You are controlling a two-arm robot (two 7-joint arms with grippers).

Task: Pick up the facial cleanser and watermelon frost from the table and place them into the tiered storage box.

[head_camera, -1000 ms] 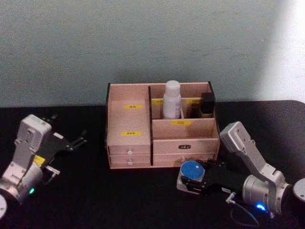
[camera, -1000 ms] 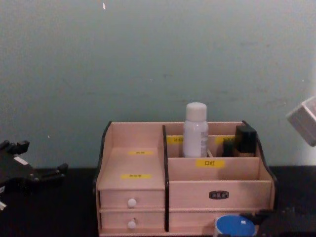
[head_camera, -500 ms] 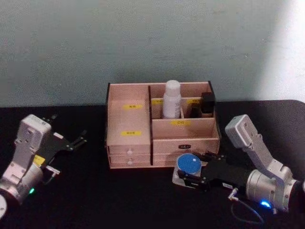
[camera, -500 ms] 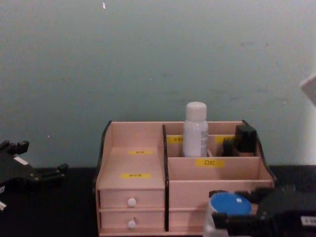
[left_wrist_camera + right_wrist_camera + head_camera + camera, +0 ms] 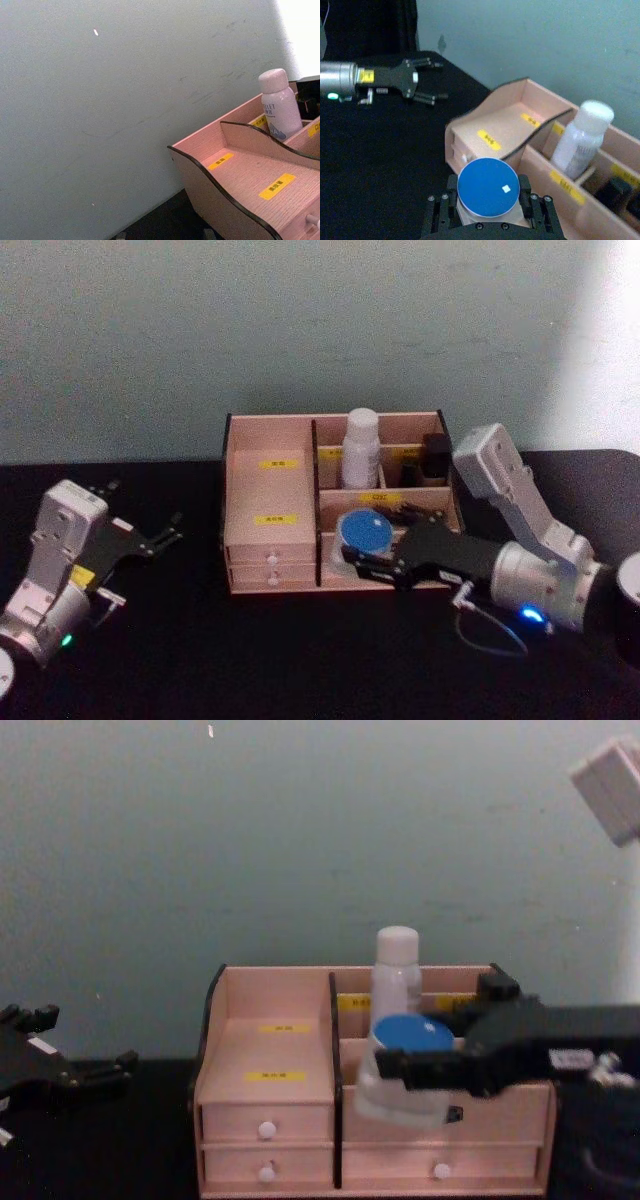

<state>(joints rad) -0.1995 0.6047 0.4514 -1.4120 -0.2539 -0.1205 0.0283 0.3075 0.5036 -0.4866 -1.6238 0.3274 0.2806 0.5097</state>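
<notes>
My right gripper is shut on a clear jar with a blue lid, held upright in the air at the front of the tiered storage box, level with its lower right compartment. The same jar shows between the black fingers in the right wrist view, and the jar hangs before the box front in the chest view. A white bottle stands in a rear compartment of the box. My left gripper rests open over the table at the left, well away from the box.
A small dark item sits in the box's back right compartment. Two white-knobbed drawers face me at the lower left of the box. The black table stretches around it, with a grey-green wall behind.
My right gripper has lifted the blue-lidded jar off the table and carried it up and leftward to the box's front. The left arm has not moved.
</notes>
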